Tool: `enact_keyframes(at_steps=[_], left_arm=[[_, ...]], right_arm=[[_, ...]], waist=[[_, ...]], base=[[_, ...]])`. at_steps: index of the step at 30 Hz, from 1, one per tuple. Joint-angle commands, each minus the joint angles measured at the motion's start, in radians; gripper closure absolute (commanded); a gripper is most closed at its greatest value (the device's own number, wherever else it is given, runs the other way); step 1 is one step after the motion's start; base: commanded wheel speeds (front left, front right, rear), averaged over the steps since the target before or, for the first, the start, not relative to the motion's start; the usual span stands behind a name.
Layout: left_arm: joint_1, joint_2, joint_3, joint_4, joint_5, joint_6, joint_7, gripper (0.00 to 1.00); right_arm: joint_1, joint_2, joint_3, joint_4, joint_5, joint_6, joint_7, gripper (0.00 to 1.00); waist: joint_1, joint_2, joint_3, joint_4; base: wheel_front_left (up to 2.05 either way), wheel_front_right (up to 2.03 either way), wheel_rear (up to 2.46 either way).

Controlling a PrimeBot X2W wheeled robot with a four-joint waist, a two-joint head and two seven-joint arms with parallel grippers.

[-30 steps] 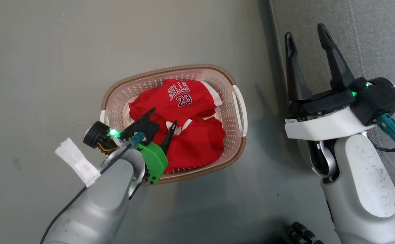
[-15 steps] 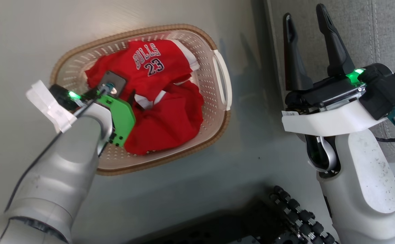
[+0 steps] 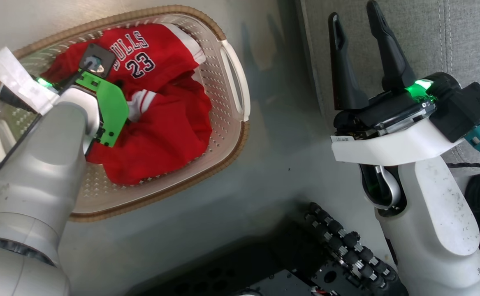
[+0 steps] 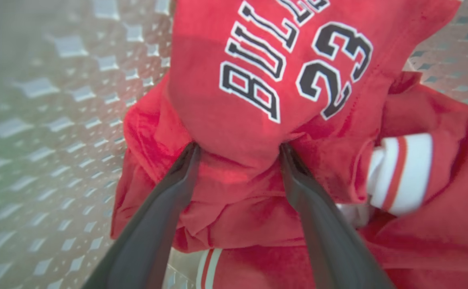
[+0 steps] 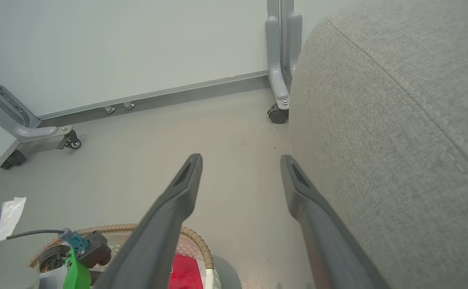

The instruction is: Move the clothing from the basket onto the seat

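Observation:
The cream perforated basket stands on the grey floor at the upper left of the head view. In it lies the red clothing: the "BULLS 23" piece on top and the plain red piece beside it. My left gripper is open, reaching down into the basket. Its fingertips press into a fold of the "BULLS 23" piece. In the head view my wrist hides these fingers. My right gripper is open and empty, held at the edge of the grey seat.
My dark base with its roller wheels sits at the bottom of the head view. The right wrist view shows the seat's rounded side, the basket's rim, and a white panel on a grey frame with a castor behind.
The head camera has tilted, shifting the basket toward the upper left. My left gripper has gone down into the basket, so its fingers are now under the wrist. The right gripper stays open.

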Motion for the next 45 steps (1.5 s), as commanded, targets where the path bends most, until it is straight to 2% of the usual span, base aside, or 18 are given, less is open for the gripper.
enact_keyframes(at_steps=[1, 5, 18, 19, 20, 21, 27, 30, 36, 45], left_arm=[[-0.024, 0.018, -0.002, 0.006, -0.007, 0.008, 0.012, 0.0], [-0.037, 0.036, -0.015, 0.012, 0.006, 0.019, 0.043, 0.0], [-0.001, 0.036, -0.05, 0.023, 0.009, 0.048, 0.12, 0.0], [0.002, 0.036, -0.054, 0.024, 0.01, 0.046, 0.125, 0.15], [0.004, 0.036, -0.054, 0.025, 0.005, 0.042, 0.128, 0.61], [0.006, 0.035, -0.057, 0.025, 0.005, 0.038, 0.131, 1.0], [0.003, 0.042, -0.074, 0.026, 0.005, 0.028, 0.139, 1.0], [-0.008, 0.043, -0.077, 0.022, 0.003, 0.029, 0.11, 1.0], [0.01, 0.046, -0.067, 0.003, -0.013, 0.028, 0.014, 1.0], [0.108, 0.005, -0.069, -0.067, -0.066, 0.001, -0.167, 1.0]], right_arm=[[-0.008, 0.001, 0.007, -0.004, 0.012, 0.0, -0.003, 0.0], [-0.007, 0.001, 0.022, -0.008, 0.032, 0.0, -0.003, 0.0], [0.057, 0.0, 0.014, -0.021, 0.059, 0.0, -0.003, 0.0], [0.06, 0.001, 0.014, -0.021, 0.059, 0.0, -0.003, 0.0], [0.062, 0.001, 0.012, -0.023, 0.058, 0.0, -0.003, 0.0], [0.062, 0.001, 0.01, -0.024, 0.059, 0.0, -0.003, 0.0], [0.06, 0.001, -0.005, -0.036, 0.055, 0.0, -0.003, 0.0], [0.049, 0.001, -0.008, -0.038, 0.051, 0.0, -0.003, 0.0], [0.028, 0.0, -0.001, -0.026, 0.053, 0.0, -0.003, 0.0], [0.068, 0.0, -0.045, 0.014, -0.007, 0.0, -0.003, 0.0]], waist=[[-0.0001, 0.0, 0.035, -0.029], [-0.0001, 0.0, 0.063, -0.05], [-0.0001, 0.0, 0.08, -0.057], [-0.0001, 0.0, 0.08, -0.058], [-0.0001, 0.0, 0.08, -0.058], [-0.0001, 0.0, 0.081, -0.058], [-0.0001, 0.0, 0.078, -0.058], [-0.0001, 0.0, 0.075, -0.057], [-0.0001, 0.0, 0.049, -0.06], [-0.0001, 0.0, -0.109, 0.013]], base=[[0.0, 0.0, 0.0], [0.0, 0.0, 0.0], [0.0, 0.0, 0.0], [0.0, 0.0, 0.0], [0.0, 0.0, 0.0], [0.0, 0.0, 0.0], [0.0, 0.0, 0.0], [0.0, 0.0, 0.0], [0.0, 0.0, 0.0], [0.0, 0.0, 0.0]])
